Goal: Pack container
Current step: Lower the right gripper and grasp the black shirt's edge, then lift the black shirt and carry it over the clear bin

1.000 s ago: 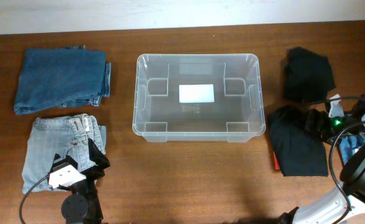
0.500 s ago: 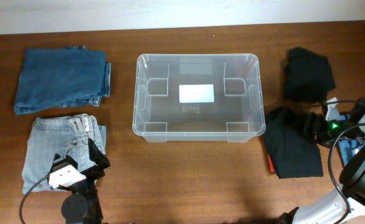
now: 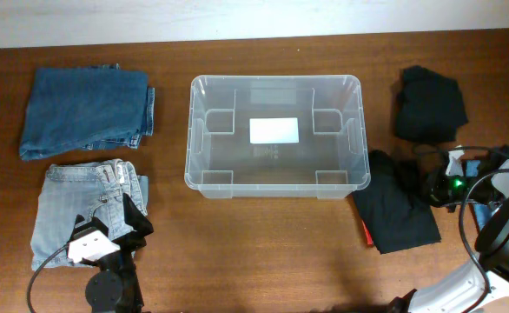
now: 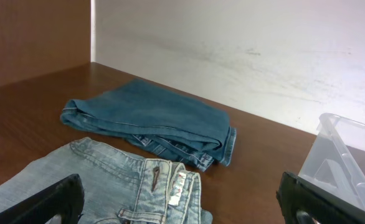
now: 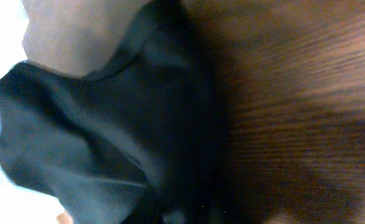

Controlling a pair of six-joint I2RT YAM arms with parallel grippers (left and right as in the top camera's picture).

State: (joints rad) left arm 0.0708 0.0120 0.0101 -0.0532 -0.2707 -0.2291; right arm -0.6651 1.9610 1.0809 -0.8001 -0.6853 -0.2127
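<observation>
**Clear bin at mid-desk, clothes on both sides**

The large rectangular clear plastic container (image 3: 194,130) stands in the middle of the brown wooden desk (image 3: 263,252), toward its far edge. It has rounded corners and a rimmed edge, and a white label (image 3: 274,130) shows on its base. Nothing lies inside it.

To its left lie two folded pairs of jeans. The dark blue pair (image 3: 85,111) is farther back, and the pale, faded blue pair (image 3: 85,209) is just in front of it. The left hand (image 4: 182,208) hovers over the near end of the pale pair. Its two black fingers (image 4: 58,199) are spread wide and hold nothing.

To the right of the container lie two black garments. One crumpled black garment (image 3: 428,104) sits toward the back, well apart from the bin. The other, a flatter black garment (image 3: 398,213), lies closer. Its upper corner comes right up beside the container's near right corner, but whether the two touch cannot be told. A thin red edge (image 3: 367,233) peeks out under its left side.

The right hand (image 3: 435,184) is at the right edge of this nearer garment, where the cloth is bunched. The right wrist view is blurred and filled with black cloth against the desk. No fingers can be made out there, but that hand is nearly shut, pinching the fabric.
</observation>
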